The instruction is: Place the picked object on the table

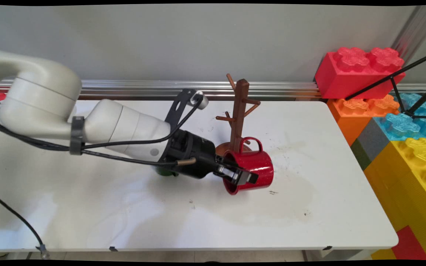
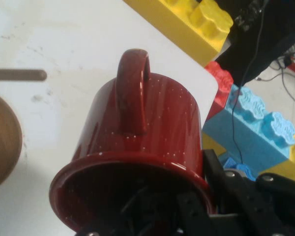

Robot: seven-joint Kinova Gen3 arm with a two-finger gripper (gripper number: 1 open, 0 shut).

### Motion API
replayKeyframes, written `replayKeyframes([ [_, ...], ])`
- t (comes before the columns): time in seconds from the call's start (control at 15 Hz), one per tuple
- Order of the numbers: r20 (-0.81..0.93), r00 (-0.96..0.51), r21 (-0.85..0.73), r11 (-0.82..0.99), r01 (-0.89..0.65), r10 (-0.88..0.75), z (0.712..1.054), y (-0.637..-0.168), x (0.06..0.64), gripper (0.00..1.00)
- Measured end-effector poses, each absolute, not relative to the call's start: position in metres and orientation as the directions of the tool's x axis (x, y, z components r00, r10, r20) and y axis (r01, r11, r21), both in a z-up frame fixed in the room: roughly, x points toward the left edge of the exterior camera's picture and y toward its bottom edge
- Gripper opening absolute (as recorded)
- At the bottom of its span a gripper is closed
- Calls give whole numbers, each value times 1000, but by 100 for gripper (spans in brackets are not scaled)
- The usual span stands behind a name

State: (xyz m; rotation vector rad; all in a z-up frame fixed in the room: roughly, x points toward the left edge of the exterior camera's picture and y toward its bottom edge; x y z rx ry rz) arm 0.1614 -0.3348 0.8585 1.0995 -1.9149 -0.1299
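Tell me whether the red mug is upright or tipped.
Tipped. The red mug lies sideways in the claw, its mouth facing the arm and its handle up, beside the wooden mug tree.

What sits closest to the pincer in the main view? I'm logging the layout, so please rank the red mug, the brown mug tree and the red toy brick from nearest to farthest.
1. Red mug: tipped on its side, rim gripped by the pincer.
2. Brown mug tree: just behind the mug, toward the wall.
3. Red toy brick: top of the stack beyond the table's right end.
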Motion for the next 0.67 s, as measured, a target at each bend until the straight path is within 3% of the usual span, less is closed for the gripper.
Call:
replayKeyframes([
  [0.33, 611, -274, 457, 613, -644, -743, 870, -318, 166, 0],
  [0.67, 554, -308, 438, 586, -682, -773, 905, -318, 177, 0],
])
